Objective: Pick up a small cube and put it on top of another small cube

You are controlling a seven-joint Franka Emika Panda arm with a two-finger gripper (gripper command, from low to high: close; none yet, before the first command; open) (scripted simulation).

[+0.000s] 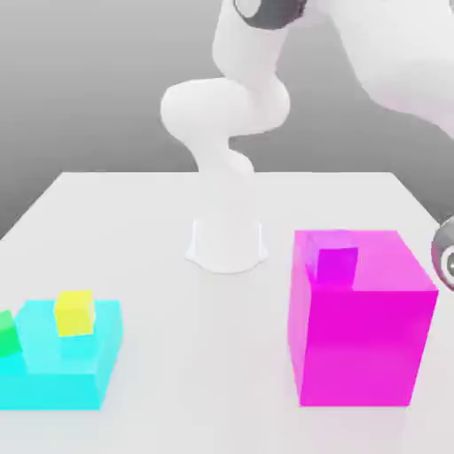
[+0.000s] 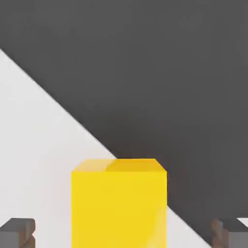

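yellow small cube is framed between the wide-spread fingertips in the hand view, nothing gripped yet. in the exterior view a yellow cube sits on the cyan block. approach step, by the look of it; descent and closing are called for next.
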